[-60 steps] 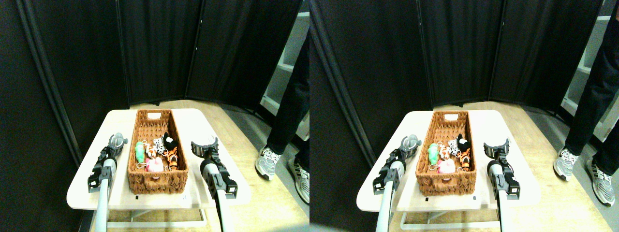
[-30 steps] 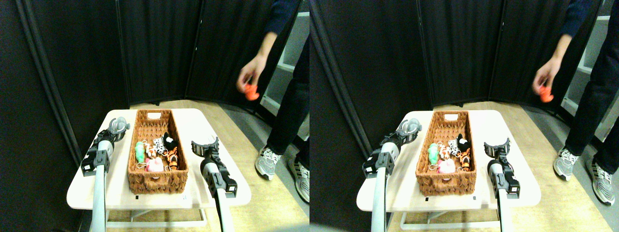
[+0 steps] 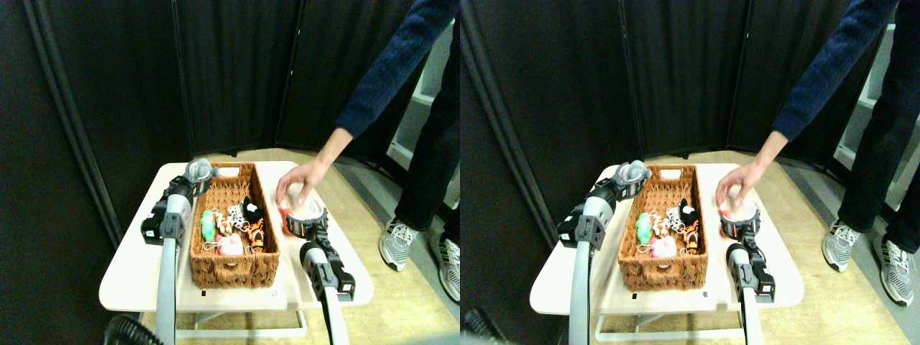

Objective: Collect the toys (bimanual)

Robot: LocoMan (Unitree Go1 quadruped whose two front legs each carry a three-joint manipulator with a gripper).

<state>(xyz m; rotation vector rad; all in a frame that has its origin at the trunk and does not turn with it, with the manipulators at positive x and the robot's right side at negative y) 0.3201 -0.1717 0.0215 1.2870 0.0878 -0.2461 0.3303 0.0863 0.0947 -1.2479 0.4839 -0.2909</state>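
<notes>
My left hand (image 3: 199,172) is raised at the basket's (image 3: 233,267) far left corner, about eleven o'clock from its middle, and it is closed around a grey toy (image 3: 201,169) that sits right over the rim there. My right hand (image 3: 305,219) rests over the bench (image 3: 129,277) just beside the basket's right wall, at three o'clock from the heap; its jaws stand apart in a wide fork. A person's hand (image 3: 298,183) reaches down from the upper right and sits right at those jaws, with a red toy (image 3: 285,213) just beneath its fingers, at the left jaw; I cannot tell whether the toy touches my hand.

Inside the basket, in its near half, lie the green toy (image 3: 208,226) at the left wall, the pink toy (image 3: 230,246) nearest me, the white black-spotted toy (image 3: 236,214) in the middle, the striped tiger (image 3: 255,233) along the right wall, and a black one (image 3: 251,208) just beyond it. The far half of the basket shows bare wicker.
</notes>
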